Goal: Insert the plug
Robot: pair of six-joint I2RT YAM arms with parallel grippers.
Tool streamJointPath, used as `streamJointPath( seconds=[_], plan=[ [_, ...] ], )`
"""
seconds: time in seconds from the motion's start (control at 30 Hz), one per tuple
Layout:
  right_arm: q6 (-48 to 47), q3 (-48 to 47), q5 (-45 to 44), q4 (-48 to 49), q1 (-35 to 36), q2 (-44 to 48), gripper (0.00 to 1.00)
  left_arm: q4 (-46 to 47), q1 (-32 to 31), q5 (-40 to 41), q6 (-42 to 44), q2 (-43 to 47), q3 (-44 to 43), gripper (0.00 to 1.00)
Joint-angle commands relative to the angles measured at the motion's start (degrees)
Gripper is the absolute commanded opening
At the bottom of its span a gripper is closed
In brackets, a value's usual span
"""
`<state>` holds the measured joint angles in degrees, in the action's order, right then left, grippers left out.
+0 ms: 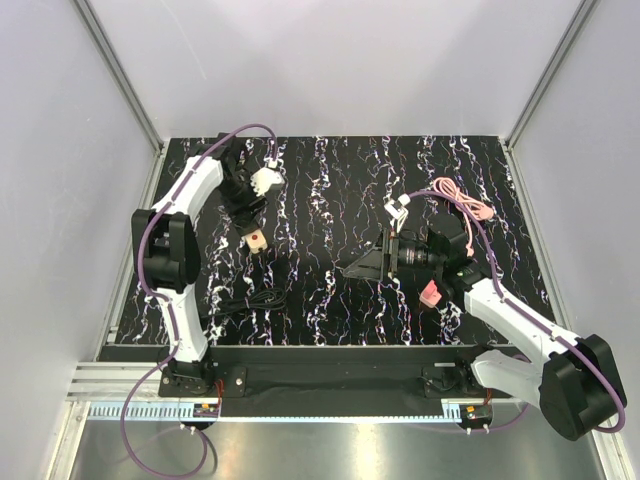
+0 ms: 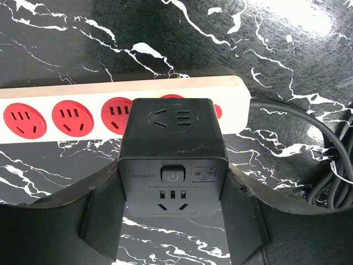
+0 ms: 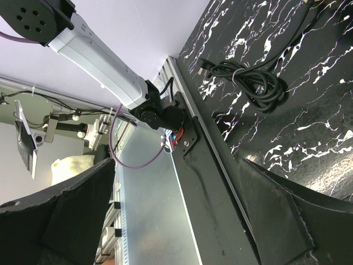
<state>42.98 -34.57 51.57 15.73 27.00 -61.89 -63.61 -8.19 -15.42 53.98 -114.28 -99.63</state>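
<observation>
The plug (image 2: pixel 172 160) is a black cube adapter with a switch and sockets on its faces. It stands over the fourth red socket of the white power strip (image 2: pixel 66 113); I cannot tell how deep it sits. My left gripper (image 2: pixel 172 190) is shut on the cube, with a finger against each side. In the top view the left gripper (image 1: pixel 246 208) is at the back left, and one end of the strip (image 1: pixel 257 238) shows below it. My right gripper (image 1: pixel 368 266) hovers mid-table, pointing left, open and empty. The right wrist view shows the right gripper (image 3: pixel 179 165) with its fingers wide apart.
A black cord (image 2: pixel 309 118) leaves the strip's right end and lies coiled (image 1: pixel 245 303) near the front left, also visible as a coil (image 3: pixel 248 77) in the right wrist view. A pink cable (image 1: pixel 465 200) and a pink object (image 1: pixel 430 293) lie by the right arm.
</observation>
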Motion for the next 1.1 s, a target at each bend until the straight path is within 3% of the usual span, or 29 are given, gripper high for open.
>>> streamJointPath(
  seconds=[0.0, 0.13, 1.07],
  plan=[
    [-1.5, -1.4, 0.1, 0.0, 0.2, 0.2, 1.0, -2.9, -1.0, -0.2, -1.1, 0.5, -1.2, 0.0],
    [-1.5, -1.4, 0.0, 0.1, 0.3, 0.0, 1.0, -3.0, -1.0, 1.9, -1.2, 0.4, -1.0, 0.0],
    [-2.3, -1.5, -0.3, -0.6, 0.5, -1.0, 1.0, -2.9, 2.1, -3.1, -2.2, -8.7, -4.8, 0.0]
  ],
)
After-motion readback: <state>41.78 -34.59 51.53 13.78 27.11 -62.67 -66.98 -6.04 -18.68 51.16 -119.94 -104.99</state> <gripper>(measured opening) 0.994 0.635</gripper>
